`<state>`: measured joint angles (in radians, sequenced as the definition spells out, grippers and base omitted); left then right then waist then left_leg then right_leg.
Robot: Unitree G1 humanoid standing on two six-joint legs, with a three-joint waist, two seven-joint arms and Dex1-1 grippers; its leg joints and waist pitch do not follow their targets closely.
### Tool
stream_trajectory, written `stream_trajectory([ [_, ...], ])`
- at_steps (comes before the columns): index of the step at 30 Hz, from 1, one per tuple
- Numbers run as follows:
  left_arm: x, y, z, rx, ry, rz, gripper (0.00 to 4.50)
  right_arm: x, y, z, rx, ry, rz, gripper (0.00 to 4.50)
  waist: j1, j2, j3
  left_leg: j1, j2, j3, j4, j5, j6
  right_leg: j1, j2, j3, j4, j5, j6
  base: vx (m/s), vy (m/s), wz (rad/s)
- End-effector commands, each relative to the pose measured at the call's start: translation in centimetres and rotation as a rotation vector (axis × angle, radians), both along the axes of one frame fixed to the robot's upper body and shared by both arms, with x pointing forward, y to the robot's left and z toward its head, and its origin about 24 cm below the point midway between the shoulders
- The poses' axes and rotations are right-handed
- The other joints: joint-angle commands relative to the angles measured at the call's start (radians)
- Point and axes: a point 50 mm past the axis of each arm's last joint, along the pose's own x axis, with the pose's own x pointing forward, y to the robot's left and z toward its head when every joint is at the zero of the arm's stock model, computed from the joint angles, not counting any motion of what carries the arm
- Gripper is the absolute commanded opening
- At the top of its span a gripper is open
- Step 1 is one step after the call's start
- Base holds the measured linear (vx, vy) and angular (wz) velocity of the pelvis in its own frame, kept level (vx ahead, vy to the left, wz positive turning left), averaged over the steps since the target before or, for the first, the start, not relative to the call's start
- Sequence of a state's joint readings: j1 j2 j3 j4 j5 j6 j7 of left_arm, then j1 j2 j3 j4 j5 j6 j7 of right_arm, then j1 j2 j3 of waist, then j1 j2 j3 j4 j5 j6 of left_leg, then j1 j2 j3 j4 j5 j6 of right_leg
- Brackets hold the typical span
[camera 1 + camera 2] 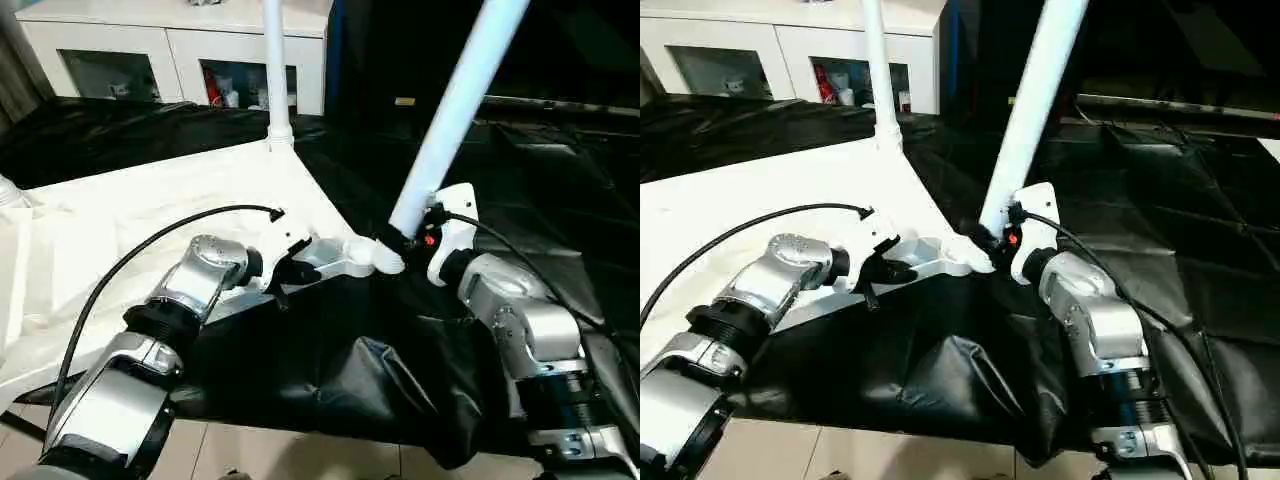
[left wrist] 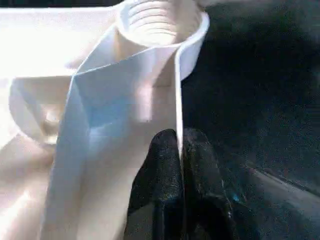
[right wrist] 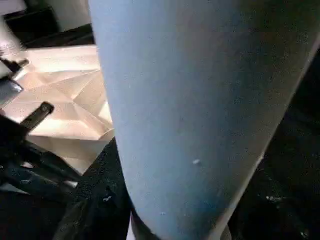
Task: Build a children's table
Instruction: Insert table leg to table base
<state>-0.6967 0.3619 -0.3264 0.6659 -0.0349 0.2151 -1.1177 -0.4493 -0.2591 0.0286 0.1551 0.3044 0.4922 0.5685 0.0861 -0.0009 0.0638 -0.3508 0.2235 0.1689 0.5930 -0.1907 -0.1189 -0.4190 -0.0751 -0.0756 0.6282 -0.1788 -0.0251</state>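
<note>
Black cloth drapes the big desk, and a white cabinet with glass doors stands behind it.
Upside down on that desk lies the children's table top, one leg already upright in its far corner socket. Over on the right, the right gripper clamps the base of a second, slanting leg just beside the near corner socket, while the left gripper pinches the top's thin edge wall, fingers nearly together.
</note>
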Motion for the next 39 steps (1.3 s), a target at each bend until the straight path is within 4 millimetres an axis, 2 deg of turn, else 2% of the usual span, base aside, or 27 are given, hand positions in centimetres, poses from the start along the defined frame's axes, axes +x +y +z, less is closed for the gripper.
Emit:
stream_trajectory([
  [1,-0.9,-1.7,2.0,-0.093,-0.043,-0.18,0.0,0.3,1.1,1.4,0.005,-0.046,0.071,1.93,-0.001,-0.005,-0.082,-0.004,-0.005,0.012,-0.056,-0.092,0.038,0.074,-0.048,0.05,-0.068,-0.081,-0.207,0.0,0.0,0.0],
  [2,-1.3,-1.7,1.9,-0.087,-0.04,-0.201,0.0,0.4,1.3,1.3,0.001,-0.045,0.082,1.93,0.001,-0.006,-0.082,-0.004,-0.002,0.011,-0.059,-0.094,0.037,0.074,-0.051,0.05,-0.065,-0.086,-0.211,0.0,0.0,0.0],
  [3,-1.4,-1.7,1.7,-0.08,-0.039,-0.2,0.0,0.5,1.5,1.1,-0.002,-0.039,0.088,1.93,0.004,0.0,-0.077,0.003,0.0,0.013,-0.06,-0.122,0.032,0.066,-0.051,0.05,-0.071,-0.13,-0.205,0.0,0.0,0.0],
  [4,-1.4,-1.7,1.5,-0.073,-0.045,-0.186,0.0,0.6,1.6,0.8,-0.016,-0.034,0.093,1.93,0.004,0.001,-0.077,0.006,0.0,0.014,-0.06,-0.135,0.029,0.063,-0.051,0.051,-0.073,-0.148,-0.204,0.0,0.0,0.0],
  [5,-1.4,-1.7,1.4,-0.07,-0.052,-0.175,0.0,0.7,1.7,0.6,-0.025,-0.031,0.095,1.93,0.005,-0.005,-0.077,0.011,0.0,0.016,-0.06,-0.148,0.023,0.06,-0.049,0.053,-0.074,-0.163,-0.205,0.0,0.0,0.0],
  [6,-1.2,-1.8,1.3,-0.07,-0.061,-0.154,0.0,0.7,1.9,0.3,-0.024,-0.013,0.099,1.93,0.004,-0.01,-0.074,0.01,-0.001,0.018,-0.061,-0.16,0.02,0.059,-0.047,0.054,-0.077,-0.184,-0.2,0.0,0.0,0.0],
  [7,-1.2,-1.8,1.3,-0.07,-0.061,-0.154,0.0,0.7,1.9,0.3,-0.024,-0.013,0.099,1.93,0.005,-0.008,-0.073,0.009,-0.002,0.018,-0.061,-0.162,0.018,0.06,-0.048,0.055,-0.077,-0.197,-0.195,0.0,0.0,0.0],
  [9,-0.6,-1.6,1.2,-0.065,-0.084,-0.097,0.0,0.5,2.2,-0.2,-0.039,0.022,0.128,1.93,0.004,-0.013,-0.075,-0.002,-0.005,0.014,-0.062,-0.143,0.015,0.069,-0.05,0.055,-0.077,-0.221,-0.165,0.0,0.0,0.0],
  [11,-0.4,-1.4,1.3,-0.067,-0.093,-0.078,0.0,0.4,2.1,-0.2,-0.045,0.032,0.143,1.93,0.002,-0.013,-0.075,-0.004,-0.006,0.012,-0.063,-0.14,0.015,0.07,-0.05,0.055,-0.078,-0.233,-0.148,0.0,0.0,0.0],
  [15,-0.5,-1.2,1.5,-0.077,-0.097,-0.071,0.0,0.3,1.9,0.0,-0.055,0.035,0.157,1.93,-0.001,-0.014,-0.077,-0.01,-0.007,0.011,-0.061,-0.113,0.022,0.071,-0.05,0.054,-0.077,-0.223,-0.136,0.0,0.0,0.0],
  [21,-0.6,-1.2,1.4,-0.095,-0.091,-0.076,0.0,0.1,1.2,-0.3,-0.06,0.043,0.148,1.93,0.0,-0.011,-0.078,-0.009,-0.006,0.012,-0.059,-0.101,0.028,0.069,-0.049,0.055,-0.074,-0.181,-0.158,0.0,0.0,0.0],
  [26,-0.6,-1.2,1.3,-0.093,-0.09,-0.075,0.0,-0.1,1.5,-1.4,-0.054,0.09,0.152,1.93,-0.001,-0.011,-0.078,-0.01,-0.007,0.012,-0.059,-0.113,0.025,0.07,-0.05,0.055,-0.077,-0.211,-0.151,0.0,0.0,0.0],
  [37,-0.2,-1.1,1.4,-0.1,-0.114,-0.035,0.0,-0.1,1.3,-1.0,-0.059,0.078,0.157,1.93,0.001,-0.012,-0.077,-0.008,-0.007,0.012,-0.059,-0.114,0.025,0.068,-0.05,0.055,-0.078,-0.216,-0.149,0.0,0.0,0.0],
  [39,-0.1,-1.0,1.5,-0.093,-0.126,-0.03,0.46,-0.1,1.3,-1.0,-0.064,0.077,0.157,1.93,0.001,-0.012,-0.077,-0.01,-0.007,0.012,-0.059,-0.111,0.025,0.069,-0.05,0.054,-0.078,-0.219,-0.145,0.0,0.0,0.0],
])
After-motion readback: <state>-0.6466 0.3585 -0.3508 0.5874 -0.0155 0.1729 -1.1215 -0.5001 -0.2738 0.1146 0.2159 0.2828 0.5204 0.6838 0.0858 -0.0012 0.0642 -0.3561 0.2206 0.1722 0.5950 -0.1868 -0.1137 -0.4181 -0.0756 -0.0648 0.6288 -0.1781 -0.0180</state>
